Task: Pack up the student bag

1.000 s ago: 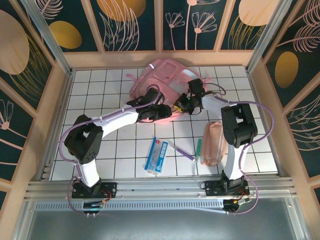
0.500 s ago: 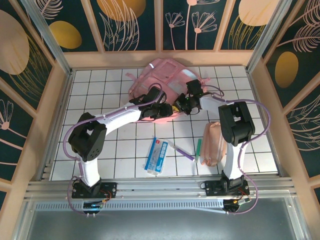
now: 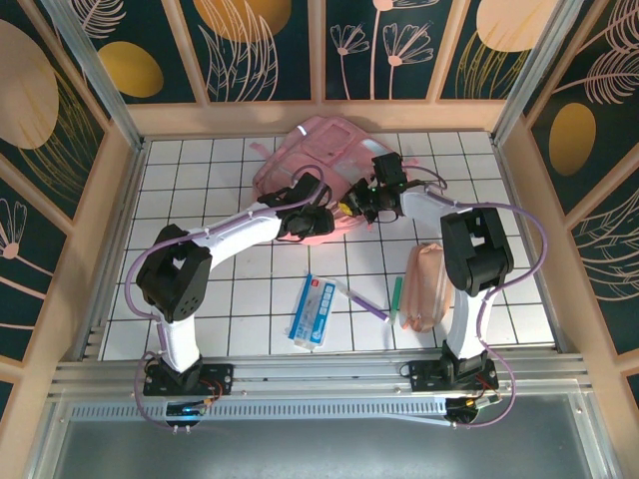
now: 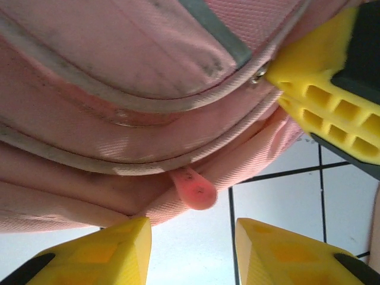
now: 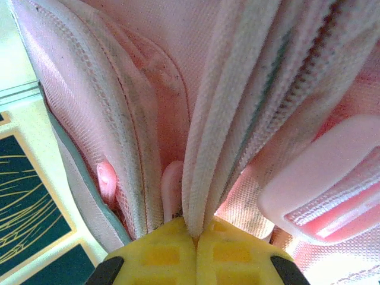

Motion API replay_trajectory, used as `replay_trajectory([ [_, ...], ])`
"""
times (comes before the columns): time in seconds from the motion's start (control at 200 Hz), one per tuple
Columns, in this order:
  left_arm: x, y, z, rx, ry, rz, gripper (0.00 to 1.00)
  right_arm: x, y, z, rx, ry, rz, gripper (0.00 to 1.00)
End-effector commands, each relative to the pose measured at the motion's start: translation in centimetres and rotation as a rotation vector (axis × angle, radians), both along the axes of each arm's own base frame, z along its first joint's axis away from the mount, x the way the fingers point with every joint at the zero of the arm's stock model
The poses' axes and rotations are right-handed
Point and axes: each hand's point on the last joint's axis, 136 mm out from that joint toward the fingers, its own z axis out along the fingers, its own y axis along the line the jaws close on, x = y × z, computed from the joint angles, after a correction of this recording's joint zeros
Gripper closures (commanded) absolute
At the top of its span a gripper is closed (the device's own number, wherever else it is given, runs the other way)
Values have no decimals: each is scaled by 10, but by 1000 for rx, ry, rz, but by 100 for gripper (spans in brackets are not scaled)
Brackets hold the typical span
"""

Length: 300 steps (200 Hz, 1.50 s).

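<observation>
Top view: I see the bag (image 3: 318,160) lying at upper centre of the frame on the tiled table (image 3: 200,180), with both arms reaching to its near edge. The left gripper (image 3: 312,222) sits at the bag's lower edge, and the right gripper (image 3: 351,208) is just to its right.

Left wrist view: the left gripper (image 4: 193,228) is released, its yellow fingers (image 4: 113,249) apart at the bottom of the frame and holding nothing. A pink pull tab (image 4: 195,189) hangs from the bag (image 4: 119,89) above the gap between them. A yellow finger of the right gripper (image 4: 320,101) is at upper right, against the bag's seam.

Right wrist view: the right gripper (image 5: 196,233) is clenched on a piped fold of the bag (image 5: 237,89).

Lower right of the top view: a pouch (image 3: 424,284), a green pen (image 3: 395,294) and a packet (image 3: 315,309) lie well apart from the bag.
</observation>
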Motion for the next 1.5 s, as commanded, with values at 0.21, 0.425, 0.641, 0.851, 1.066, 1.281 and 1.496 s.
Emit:
replay_trajectory([
  [0.21,17,7,6,61,-37,-34,60,11,17,53,83,-135,34,100],
  [0.425,26,-4,3,67,-29,-53,58,10,19,50,79,-132,39,100],
  [0.641,27,-5,-7,83,-1,-49,61,10,19,53,80,-136,42,100],
  [0.851,24,4,-13,132,13,-48,66,12,17,51,76,-138,36,100],
  [1.066,23,4,-12,171,5,-67,78,13,17,51,80,-136,32,100],
  [1.281,23,7,-10,215,-8,-89,91,13,16,49,76,-130,28,100],
  [1.496,16,16,-12,244,0,-94,77,13,14,49,74,-130,25,100],
])
